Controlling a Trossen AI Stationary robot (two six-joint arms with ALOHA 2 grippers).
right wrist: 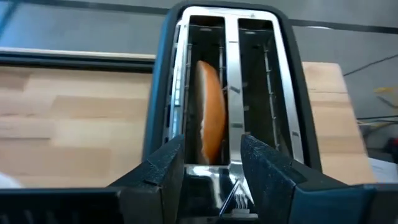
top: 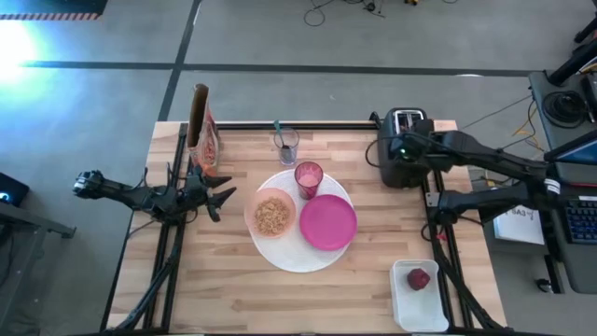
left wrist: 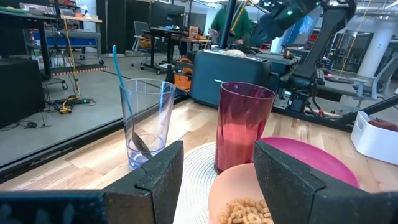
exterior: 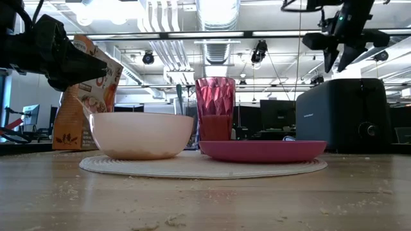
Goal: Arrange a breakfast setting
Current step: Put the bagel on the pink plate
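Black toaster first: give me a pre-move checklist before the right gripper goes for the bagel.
1. Right gripper lined up above the black toaster: ok.
2. Its jaws open, nothing held: ok.
3. Golden-brown bagel standing on edge in one slot, reachable: ok.
4. Round magenta plate bare to receive it: ok.
5. Left gripper clear, open beside the colourful crinkled bag: ok.
6. Toaster switched off: cannot tell.

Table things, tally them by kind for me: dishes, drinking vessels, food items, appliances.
Dishes: 3, magenta plate, peach bowl, white tray
Drinking vessels: 2, pink cup, clear glass
Food items: 3, bagel, red fruit, cereal bag
Appliances: 1, black toaster
Total: 9
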